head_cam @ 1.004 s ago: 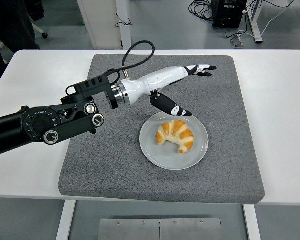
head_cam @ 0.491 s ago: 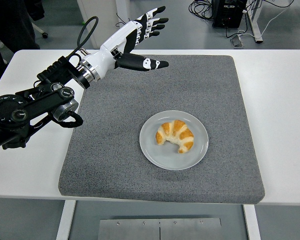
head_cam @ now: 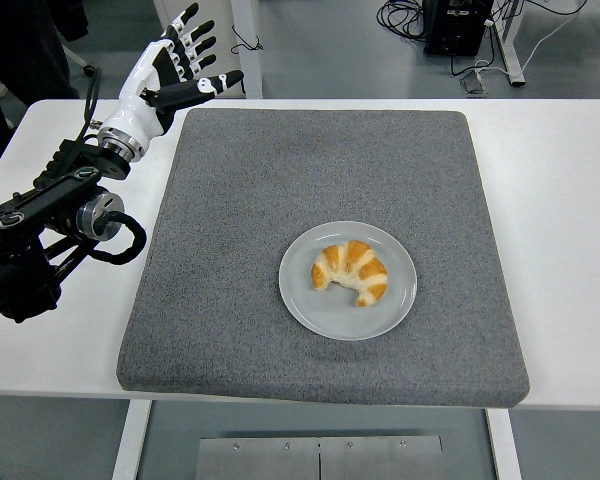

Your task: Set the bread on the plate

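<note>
On the plate (head_cam: 305, 300) the croissant (head_cam: 350, 271) arches away, ends nearward; left hand (head_cam: 165, 75) splayed, empty.

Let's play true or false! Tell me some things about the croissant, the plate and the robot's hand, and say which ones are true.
1. The croissant lies on the plate. True.
2. The left hand holds the croissant. False: its fingers are spread and hold nothing.
3. The plate sits on the grey mat. True.
4. The left hand hovers right over the plate. False: it is up by the mat's far left corner.
5. Two croissants are on the plate. False: only one.
</note>
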Available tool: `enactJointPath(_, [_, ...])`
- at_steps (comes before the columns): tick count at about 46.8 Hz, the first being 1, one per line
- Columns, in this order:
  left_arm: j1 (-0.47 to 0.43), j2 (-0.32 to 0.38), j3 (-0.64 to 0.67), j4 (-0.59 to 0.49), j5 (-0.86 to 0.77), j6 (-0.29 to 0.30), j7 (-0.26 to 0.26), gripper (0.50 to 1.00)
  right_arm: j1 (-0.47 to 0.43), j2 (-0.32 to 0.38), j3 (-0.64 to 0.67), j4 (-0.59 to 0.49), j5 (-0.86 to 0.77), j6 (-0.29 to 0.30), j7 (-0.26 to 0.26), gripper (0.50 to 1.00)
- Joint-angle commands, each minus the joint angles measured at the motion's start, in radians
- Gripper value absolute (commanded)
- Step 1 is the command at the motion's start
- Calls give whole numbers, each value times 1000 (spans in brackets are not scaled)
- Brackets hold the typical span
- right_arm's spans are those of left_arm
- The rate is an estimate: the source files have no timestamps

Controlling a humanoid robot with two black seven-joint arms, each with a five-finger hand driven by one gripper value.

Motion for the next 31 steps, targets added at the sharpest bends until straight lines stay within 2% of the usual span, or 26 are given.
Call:
enactJointPath(1, [10, -8, -16, 54, -45, -1, 0, 965, 1, 0, 0, 0, 0, 0, 0, 1000])
enactJointPath(6, [9, -49, -28, 134, -94, -13, 0, 968, 0, 0, 0, -1, 0, 0, 0, 1000])
enactJointPath(13, [10, -71, -85, 237, -160, -99, 3, 968, 0, 0, 0, 0, 0, 0, 0, 1000])
enactJointPath(23, [-2, -144, -115, 390, -167, -173, 5, 968, 9, 0, -2, 15, 0, 8, 0, 1000])
enactJointPath(31, [-2, -189, -177, 453, -193, -226, 7, 968, 21, 0, -2, 11, 0, 6, 0, 1000])
